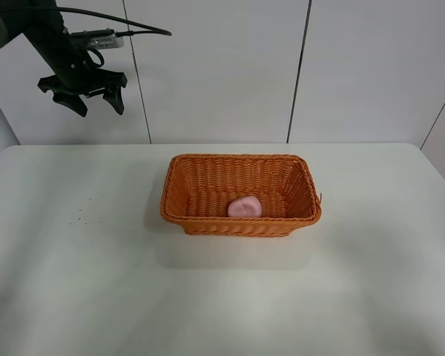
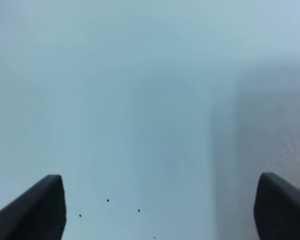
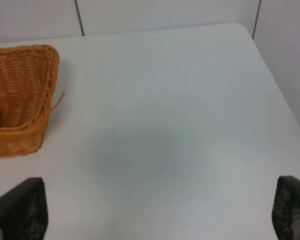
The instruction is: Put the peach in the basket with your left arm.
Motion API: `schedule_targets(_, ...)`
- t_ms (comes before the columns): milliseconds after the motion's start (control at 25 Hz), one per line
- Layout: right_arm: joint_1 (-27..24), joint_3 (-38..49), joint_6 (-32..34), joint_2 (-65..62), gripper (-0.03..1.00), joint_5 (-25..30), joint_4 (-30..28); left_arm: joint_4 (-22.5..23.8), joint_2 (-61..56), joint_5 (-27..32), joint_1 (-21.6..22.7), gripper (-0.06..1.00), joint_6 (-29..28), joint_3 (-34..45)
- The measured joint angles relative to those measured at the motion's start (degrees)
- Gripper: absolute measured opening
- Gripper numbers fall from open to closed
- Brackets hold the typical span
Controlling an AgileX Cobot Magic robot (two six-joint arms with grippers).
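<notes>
Bright, diffuse light with faint, soft-edged shadows.
In the high view the desk (image 1: pixel 74 282) is lit evenly, and a pale shadow is cast at the foot of the basket (image 1: pixel 241 194). The left wrist view is tinted bluish and rendered hazy. In the right wrist view a dim patch is thrown on the desk, and the right pincer (image 3: pixel 159 212) is blurred at its tips.

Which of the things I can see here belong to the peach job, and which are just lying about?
Job:
- peach, lying in the basket
- basket
- left hand, open, raised clear of the table

Just there:
- table
- specks on the table
- right hand, open, holding nothing
</notes>
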Motion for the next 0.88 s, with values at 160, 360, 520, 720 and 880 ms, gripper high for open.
schedule_targets(160, 0.0, 0.0, 0.0, 0.0, 0.69, 0.0, 0.0, 0.0, -2.8, 0.0, 0.0, 0.87, 0.2, 5.1)
schedule_targets(360, 0.0, 0.0, 0.0, 0.0, 0.69, 0.0, 0.0, 0.0, -12.6, 0.0, 0.0, 0.86, 2.0, 18.8)
schedule_targets(520, 0.0, 0.0, 0.0, 0.0, 0.69, 0.0, 0.0, 0.0, -23.5, -0.1, 0.1, 0.86, 2.7, 32.6)
schedule_targets(720, 0.0, 0.0, 0.0, 0.0, 0.69, 0.0, 0.0, 0.2, -40.7, -0.1, 0.1, 0.86, 3.0, 51.8)
schedule_targets(880, 0.0, 0.0, 0.0, 0.0, 0.69, 0.0, 0.0, 2.0, -55.2, -0.1, 0.1, 0.86, 3.1, 66.7)
